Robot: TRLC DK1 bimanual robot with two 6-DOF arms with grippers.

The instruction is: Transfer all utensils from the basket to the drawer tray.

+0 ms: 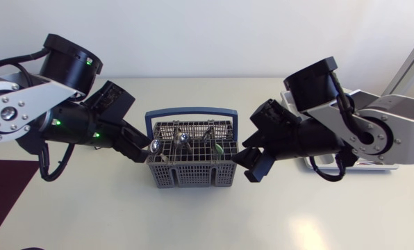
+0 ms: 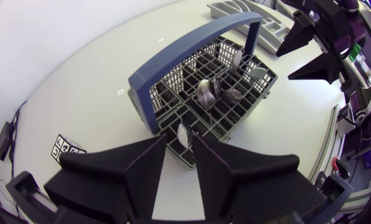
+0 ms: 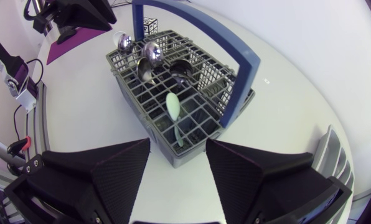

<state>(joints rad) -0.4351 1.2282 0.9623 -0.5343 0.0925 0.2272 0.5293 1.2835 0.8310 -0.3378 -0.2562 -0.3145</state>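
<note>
Utensils (image 1: 181,137) stand in the basket (image 1: 191,175) at mid-table, bowls up. Left gripper (image 2: 178,152), at the basket's left end, is parted only narrowly, with one spoon (image 2: 184,135) at its tips but not gripped. Right gripper (image 3: 178,152), spread wide and empty, hangs just beside the basket's right end. Tray (image 2: 235,11) lies farther right.
</note>
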